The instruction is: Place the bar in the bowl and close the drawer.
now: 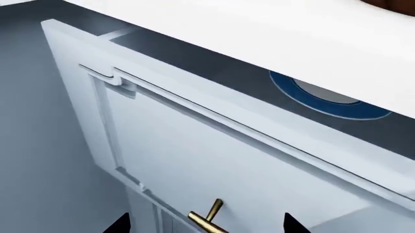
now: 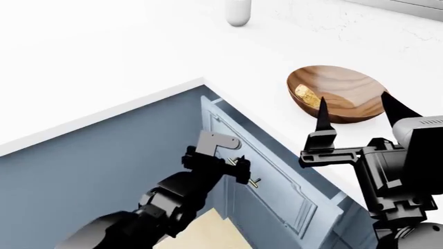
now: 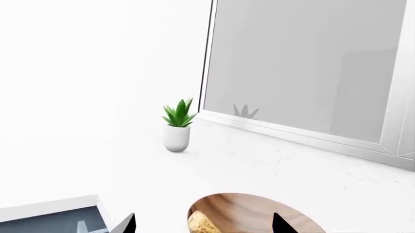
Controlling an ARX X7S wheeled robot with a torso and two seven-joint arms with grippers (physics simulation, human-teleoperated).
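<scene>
The brown wooden bowl (image 2: 343, 96) stands on the white counter, and the golden bar (image 2: 306, 95) lies inside it near its left wall. The right wrist view shows the same bowl (image 3: 259, 216) and bar (image 3: 204, 224). My right gripper (image 2: 358, 111) hovers open just in front of the bowl with nothing in it. The blue-grey drawer (image 2: 273, 179) sticks out a short way from under the counter. My left gripper (image 2: 220, 163) is open in front of the drawer's panelled front (image 1: 214, 160), its fingertips either side of the brass handle (image 1: 207, 218) without touching it.
Through the gap at the drawer's top I see a plate with a blue rim (image 1: 324, 97) inside. A small potted plant (image 3: 178, 124) stands on the counter (image 2: 124, 67) by a window (image 3: 304, 68). Blue-grey cabinet fronts (image 2: 90, 171) run to the drawer's left.
</scene>
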